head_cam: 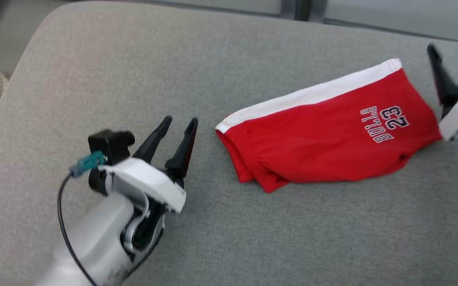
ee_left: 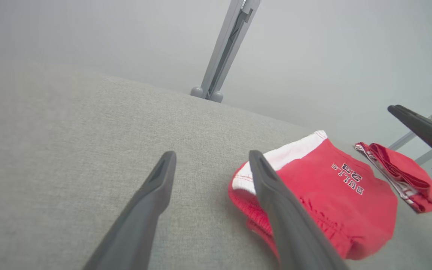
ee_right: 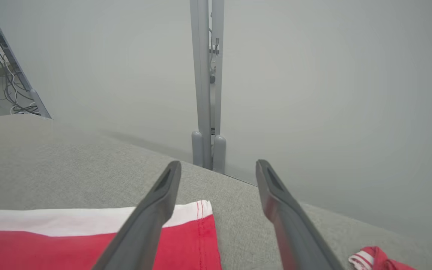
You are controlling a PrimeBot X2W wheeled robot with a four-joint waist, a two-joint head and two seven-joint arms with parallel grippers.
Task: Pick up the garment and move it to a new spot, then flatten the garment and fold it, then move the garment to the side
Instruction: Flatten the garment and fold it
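head view: the garment, red shorts with a white band and the print "bulls 23", lies folded on the grey padded surface, right of the middle. the left claw is over the surface to the left of the garment, near it but not touching. its two fingers are apart and hold nothing. the right claw is at the right edge, just beside the garment's right end, also spread and empty.

left wrist view: the left claw is spread over bare surface, and the garment lies partly behind the finger on this view's right. farther right lies a second red cloth with a striped edge, perhaps another garment; the picture is too soft there to be sure.

right wrist view: the right claw has its fingers wide apart. the garment's corner with the white band lies under the finger on this view's left. a grey post rises behind the surface.
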